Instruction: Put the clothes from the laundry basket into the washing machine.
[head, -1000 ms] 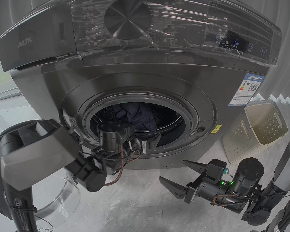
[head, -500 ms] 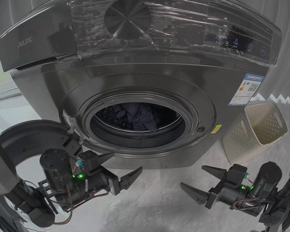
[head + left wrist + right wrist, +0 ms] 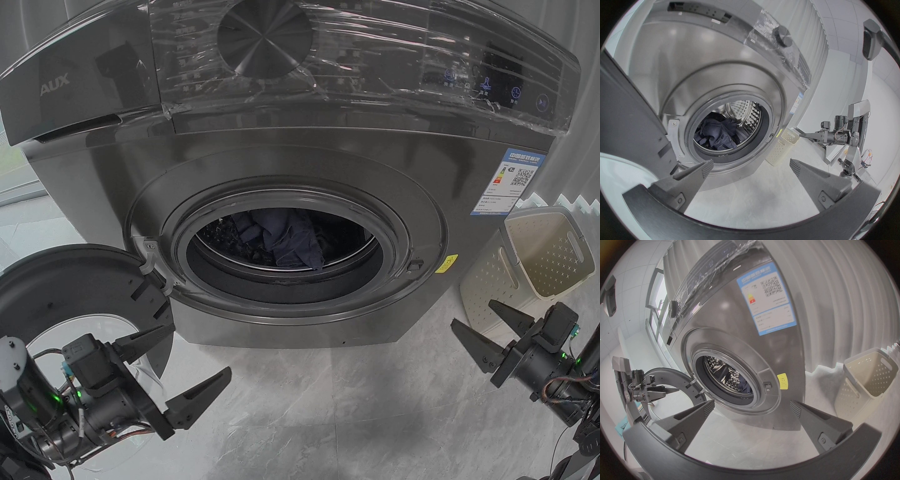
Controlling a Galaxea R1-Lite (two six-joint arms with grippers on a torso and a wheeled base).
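The door (image 3: 75, 275) was cut off by the head view's left edge, its lower glass behind the left gripper (image 3: 200, 350). The right gripper (image 3: 472, 312) covered a lower corner of the basket (image 3: 544, 250). The clothes (image 3: 284, 234) hid the back of the drum (image 3: 747, 112), their lower part sunk behind the rim of the washer (image 3: 312, 150).

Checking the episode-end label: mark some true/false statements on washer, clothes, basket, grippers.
1. The washing machine has its door open. True.
2. The left gripper is shut on a garment. False: it is open and empty, beside the door.
3. Dark clothes lie in the drum. True.
4. The laundry basket stands on the robot's left of the machine. False: it is on the right.
5. The right gripper is open. True.
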